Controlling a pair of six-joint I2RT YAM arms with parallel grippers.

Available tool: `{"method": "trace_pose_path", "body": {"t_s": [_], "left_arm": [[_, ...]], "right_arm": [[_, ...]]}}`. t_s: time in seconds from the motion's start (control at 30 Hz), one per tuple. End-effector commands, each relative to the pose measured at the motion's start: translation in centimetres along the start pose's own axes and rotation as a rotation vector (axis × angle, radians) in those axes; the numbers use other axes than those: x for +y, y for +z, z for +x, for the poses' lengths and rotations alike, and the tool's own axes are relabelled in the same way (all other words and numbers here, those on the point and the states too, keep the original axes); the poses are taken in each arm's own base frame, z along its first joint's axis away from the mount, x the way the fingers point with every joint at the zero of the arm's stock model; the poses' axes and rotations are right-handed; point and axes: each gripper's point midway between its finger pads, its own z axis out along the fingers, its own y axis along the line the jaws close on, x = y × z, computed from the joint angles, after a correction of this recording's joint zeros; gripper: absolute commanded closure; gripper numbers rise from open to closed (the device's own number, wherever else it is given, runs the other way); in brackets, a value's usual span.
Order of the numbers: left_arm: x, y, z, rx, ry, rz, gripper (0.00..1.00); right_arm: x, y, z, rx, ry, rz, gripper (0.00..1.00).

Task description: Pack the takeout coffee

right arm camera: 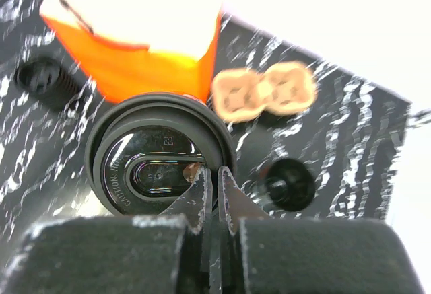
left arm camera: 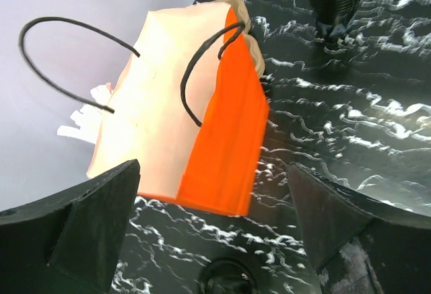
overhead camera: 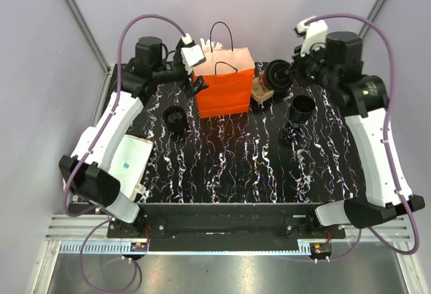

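Reading on lid: embossed "CAUTION" curving round takeout coffee (right arm camera: pixel 161 163) top; other lettering blurred.
Coffee place: upper right-centre of top view, just right of orange paper bag (overhead camera: pixel 224 82).
Jaws, right gripper (right arm camera: pixel 214 173): pinching the lid's rim, wrist reaching toward frame left.
Jaws, left gripper (left arm camera: pixel 214 173): spread wide, pointed at bag, arm stretched toward upper frame.
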Motion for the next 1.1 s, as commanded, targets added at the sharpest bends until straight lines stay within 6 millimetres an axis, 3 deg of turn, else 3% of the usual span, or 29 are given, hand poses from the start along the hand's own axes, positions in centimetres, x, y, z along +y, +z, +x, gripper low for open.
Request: {"method": "trace_pose_path", "body": {"t_s": [0.0, 0.23, 0.43, 0.7, 0.9, 0.97, 1.07], "left_arm": [[2.7, 2.5, -1.0, -0.03, 0.185, -0.032, 0.01], [4.1, 5.7, 0.3, -0.002, 0.261, -0.016, 0.01], [3.9, 7.8, 1.9, 0.012, 0.223, 0.042, 0.02], [2.9, 9.6, 4.3, 0.041, 0.16, 0.103, 0.23], [1.3, 9.4, 3.8, 0.01, 0.115, 0.175, 0.36], [0.9, 9.2, 3.6, 0.003, 0.095, 0.188, 0.54], [0.5, 9.1, 3.0, -0.009, 0.068, 0.197, 0.61]], "right_arm": [[-1.6, -4.6, -3.4, -0.124, -0.005, 0.055, 1.0], [-2.3, -7.1, -4.6, -0.184, -0.001, 0.096, 1.0], [-2.5, -7.2, -4.1, -0.178, 0.009, 0.103, 1.0], [-2.7, -6.6, -3.6, -0.164, 0.016, 0.102, 1.0], [-2.6, -6.2, -3.8, -0.163, 0.024, 0.09, 1.0], [-2.5, -6.0, -3.7, -0.159, 0.029, 0.084, 1.0], [-2.5, -5.8, -3.6, -0.155, 0.032, 0.082, 1.0]]}}
